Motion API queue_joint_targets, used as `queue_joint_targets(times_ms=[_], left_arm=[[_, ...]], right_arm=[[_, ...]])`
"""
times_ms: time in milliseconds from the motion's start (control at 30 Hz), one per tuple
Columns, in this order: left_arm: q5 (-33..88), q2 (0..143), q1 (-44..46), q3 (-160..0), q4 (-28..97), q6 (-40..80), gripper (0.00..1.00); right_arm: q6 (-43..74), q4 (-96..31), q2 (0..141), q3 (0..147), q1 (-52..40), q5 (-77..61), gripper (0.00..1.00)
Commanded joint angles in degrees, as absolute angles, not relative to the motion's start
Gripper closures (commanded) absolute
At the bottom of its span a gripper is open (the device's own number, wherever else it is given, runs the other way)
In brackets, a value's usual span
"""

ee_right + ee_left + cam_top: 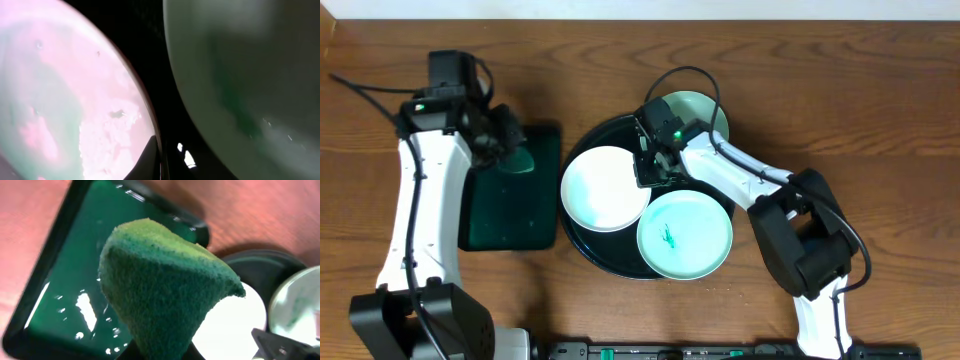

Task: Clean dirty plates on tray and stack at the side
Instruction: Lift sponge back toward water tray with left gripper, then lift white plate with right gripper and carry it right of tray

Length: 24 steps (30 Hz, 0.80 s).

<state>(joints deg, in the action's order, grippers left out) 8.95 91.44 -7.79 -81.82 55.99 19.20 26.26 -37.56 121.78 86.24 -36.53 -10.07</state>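
The black round tray (582, 232) holds a white plate (605, 188) on its left and a pale turquoise plate (685, 235) with a green smear at its front right. A second pale turquoise plate (698, 110) lies at the tray's back right rim. My right gripper (650, 167) is at the white plate's right rim. In the right wrist view a finger (150, 161) lies on the white plate's (60, 100) rim, next to a smeared turquoise plate (250, 75). My left gripper (510, 142) is shut on a green sponge (165, 285) above the dark-green tray.
The rectangular dark-green tray (505, 215) lies left of the black tray and shows wet and glossy in the left wrist view (65, 295). Brown wood-grain tabletop (880, 120) surrounds both trays. The right arm reaches across the black tray's back right part.
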Motion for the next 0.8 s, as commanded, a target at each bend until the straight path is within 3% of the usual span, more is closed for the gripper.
queue_joint_targets(times_ms=[0,433,767], left_arm=[[8.0,91.7,-9.1,-82.3,56.5,18.2,0.93],[8.0,91.7,-9.2,-82.1,56.3,18.3,0.93],[8.1,91.7,-9.2,-82.0,56.3,18.3,0.93]], right_arm=[[22.4,-39.1,115.4,87.4,-38.6,-0.5,0.99],[11.3,-43.0,104.7,87.4,-52.7,51.3,0.99],[10.4,-40.9,104.5,87.4,-62.5,78.2,0.99]])
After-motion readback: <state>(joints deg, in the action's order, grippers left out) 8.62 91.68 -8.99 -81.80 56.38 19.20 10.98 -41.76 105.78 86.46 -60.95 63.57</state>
